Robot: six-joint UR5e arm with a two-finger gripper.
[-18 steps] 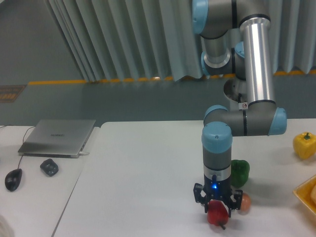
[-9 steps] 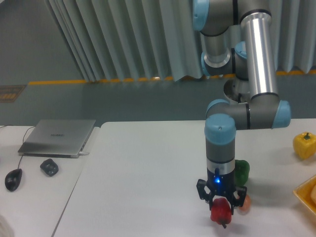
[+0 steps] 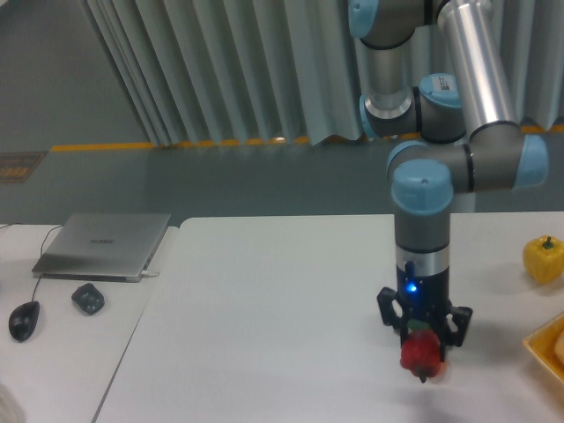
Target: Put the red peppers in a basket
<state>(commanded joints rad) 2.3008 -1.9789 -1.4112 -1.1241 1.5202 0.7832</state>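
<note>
- gripper (image 3: 423, 339) clenched on red pepper (image 3: 420, 352), pepper hangs below the fingers, stem down, over the table's (image 3: 264, 317) front right part
- basket (image 3: 548, 345) corner only, at table's right edge, apart from pepper
- yellow pepper (image 3: 543, 259) near right edge, further back
- laptop (image 3: 104, 244), mouse (image 3: 24, 320), small dark object (image 3: 88, 299) on left table

Even, cool overhead light fills the scene, with soft, faint shadows on the white table (image 3: 264, 300). A bright streak of glare runs down the arm's metal tube (image 3: 476, 62). The whole picture is slightly soft and grainy.
</note>
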